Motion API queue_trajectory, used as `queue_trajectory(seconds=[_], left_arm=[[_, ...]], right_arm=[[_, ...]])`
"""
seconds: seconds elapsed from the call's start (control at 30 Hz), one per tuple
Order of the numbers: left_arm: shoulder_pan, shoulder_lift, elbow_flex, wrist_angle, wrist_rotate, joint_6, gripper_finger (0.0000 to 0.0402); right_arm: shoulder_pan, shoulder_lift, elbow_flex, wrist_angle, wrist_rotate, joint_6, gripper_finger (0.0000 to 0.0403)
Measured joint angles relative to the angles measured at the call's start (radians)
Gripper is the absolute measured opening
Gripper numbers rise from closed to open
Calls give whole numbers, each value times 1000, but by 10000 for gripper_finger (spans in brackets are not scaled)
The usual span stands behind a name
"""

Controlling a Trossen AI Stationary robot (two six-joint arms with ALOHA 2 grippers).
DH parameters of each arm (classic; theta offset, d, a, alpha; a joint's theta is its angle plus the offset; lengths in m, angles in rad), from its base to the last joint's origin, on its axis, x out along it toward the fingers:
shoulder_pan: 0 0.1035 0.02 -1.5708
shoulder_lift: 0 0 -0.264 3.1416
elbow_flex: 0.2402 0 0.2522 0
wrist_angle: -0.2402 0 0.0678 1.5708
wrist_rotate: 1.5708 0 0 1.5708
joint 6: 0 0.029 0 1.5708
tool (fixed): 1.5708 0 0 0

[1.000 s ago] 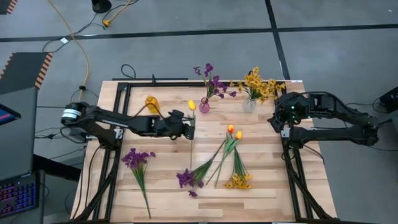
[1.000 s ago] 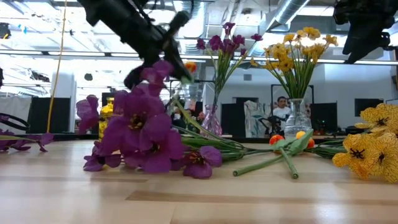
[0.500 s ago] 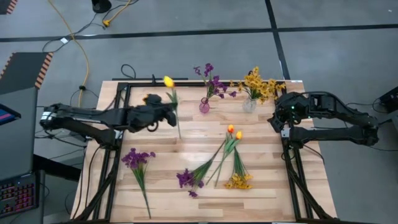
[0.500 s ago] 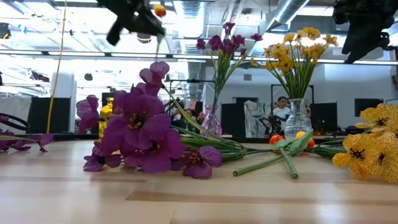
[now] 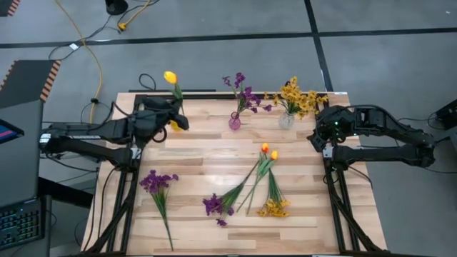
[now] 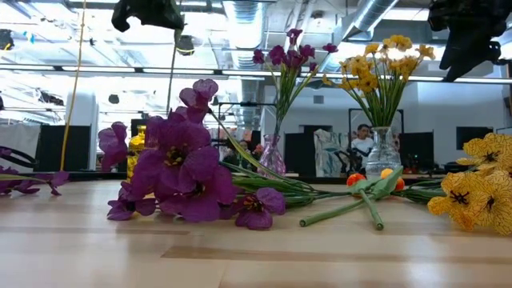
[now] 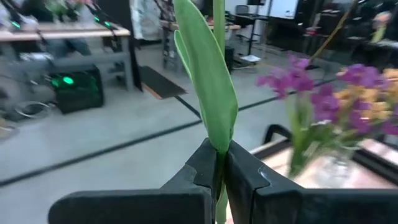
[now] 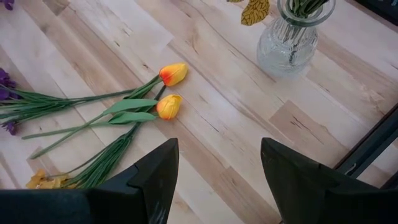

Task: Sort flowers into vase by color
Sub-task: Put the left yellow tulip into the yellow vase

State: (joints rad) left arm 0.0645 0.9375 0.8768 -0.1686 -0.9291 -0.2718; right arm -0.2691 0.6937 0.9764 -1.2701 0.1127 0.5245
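Observation:
My left gripper (image 5: 180,118) is over the table's far left corner, shut on a yellow tulip whose bud (image 5: 170,77) shows past the far edge. Its stem (image 6: 170,72) hangs down in the low view. A small amber vase (image 6: 138,152) stands under that gripper. A pink vase (image 5: 235,121) holds purple flowers (image 5: 243,93). A clear vase (image 5: 286,120) holds yellow flowers (image 5: 298,98). Two orange tulips (image 8: 171,90), two purple sprigs (image 5: 158,187) (image 5: 214,205) and a yellow sprig (image 5: 274,207) lie flat on the table. My right gripper (image 8: 214,180) hangs open above the right side. My left gripper pinches the tulip's stem together with the base of a long green leaf (image 7: 217,155) between its two fingers. The fingers come in about level and lie across the stem. The tulip is lifted clear and near upright, bud above, lower stem hanging below the fingers.
A black metal frame (image 5: 143,100) runs along the table's far and left edges. Bare wood lies in the table's middle (image 5: 200,157) between the vases and the lying flowers. Cables (image 5: 86,50) trail on the floor beyond the far left corner.
My left gripper has risen and drawn back toward the table's left and far edges, rolling its wrist, still shut on the yellow tulip. The tulip has come up off the table's middle and turned upright, its bud now past the far edge.

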Motion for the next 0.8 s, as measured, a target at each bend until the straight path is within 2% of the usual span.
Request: queue_trajectory(seconds=[0.37, 0.8], left_arm=[[168, -12, 0, 2, 8, 109, 4], [245, -70, 0, 2, 7, 183, 4]], right_arm=[[0, 0, 0, 0, 0, 0, 256], [0, 0, 0, 6, 0, 0, 256]])
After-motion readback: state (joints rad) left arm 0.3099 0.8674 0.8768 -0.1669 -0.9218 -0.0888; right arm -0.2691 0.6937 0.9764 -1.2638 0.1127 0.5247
